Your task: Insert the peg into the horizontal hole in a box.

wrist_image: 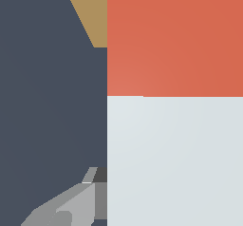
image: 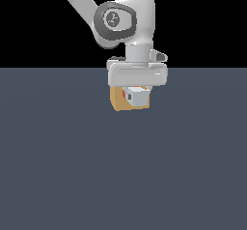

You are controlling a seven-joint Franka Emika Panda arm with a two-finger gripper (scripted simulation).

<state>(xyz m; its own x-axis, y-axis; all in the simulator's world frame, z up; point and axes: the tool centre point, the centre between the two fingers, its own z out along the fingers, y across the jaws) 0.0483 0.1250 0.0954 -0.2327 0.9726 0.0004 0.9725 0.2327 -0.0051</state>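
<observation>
The peg (image: 136, 96) hangs just above the floor with its pale end facing the exterior camera and its red-orange half toward the tan box (image: 117, 102) behind it. My gripper (image: 137, 93) comes down from above and is shut on the peg. In the wrist view the peg (wrist_image: 175, 101) fills most of the picture, red-orange half beside the box (wrist_image: 90, 9), and one grey finger (wrist_image: 71, 208) presses against the pale half. The hole is hidden behind the peg.
A flat dark blue-grey floor (image: 120, 176) stretches all around the box. Nothing else stands on it. The white arm (image: 120, 19) reaches in from the upper part of the exterior view's left.
</observation>
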